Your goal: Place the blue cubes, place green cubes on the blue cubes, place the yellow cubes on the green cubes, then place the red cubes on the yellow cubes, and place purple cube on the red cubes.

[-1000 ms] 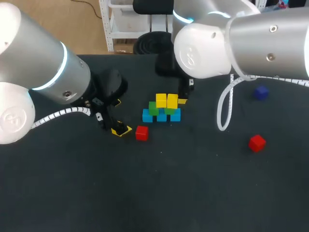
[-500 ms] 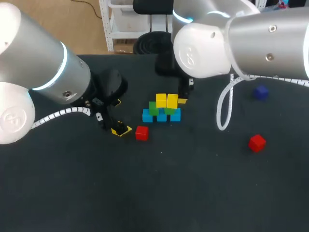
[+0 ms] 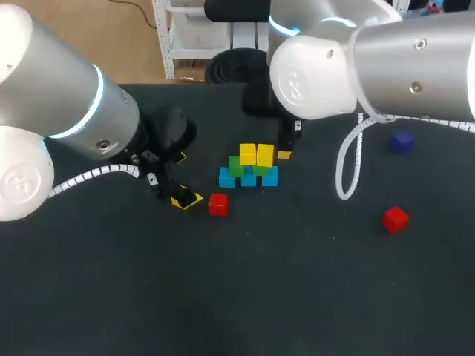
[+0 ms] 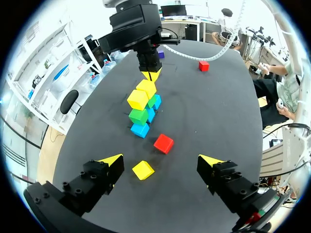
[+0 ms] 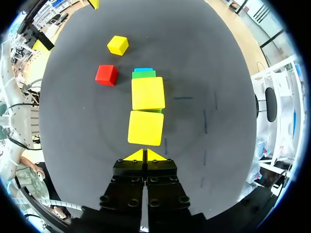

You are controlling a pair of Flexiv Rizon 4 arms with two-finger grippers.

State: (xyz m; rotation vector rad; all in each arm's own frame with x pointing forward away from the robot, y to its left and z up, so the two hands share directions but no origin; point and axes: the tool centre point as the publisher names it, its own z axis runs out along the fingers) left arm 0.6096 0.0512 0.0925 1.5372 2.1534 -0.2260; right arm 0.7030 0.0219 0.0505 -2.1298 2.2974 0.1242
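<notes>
A stack stands mid-table: blue cubes [image 3: 249, 180] at the bottom, green cubes [image 3: 236, 166] on them, two yellow cubes [image 3: 257, 154] on top. My right gripper [image 3: 283, 155] is shut and empty, its tips [image 5: 145, 155] just right of the right-hand yellow cube [image 5: 146, 127]. My left gripper [image 4: 160, 161] hangs open above a loose yellow cube [image 4: 143, 170], not touching it. A red cube [image 3: 217, 204] lies between that cube and the stack. A second red cube [image 3: 395, 219] and the purple cube [image 3: 402, 142] lie far right.
The table [image 3: 245, 282] is a dark mat. My right arm's white cable [image 3: 345, 170] hangs in a loop to the right of the stack. Bare mat stretches in front of the stack.
My right gripper has drifted a little to the right, away from the stack. The left arm and the cubes have not moved.
</notes>
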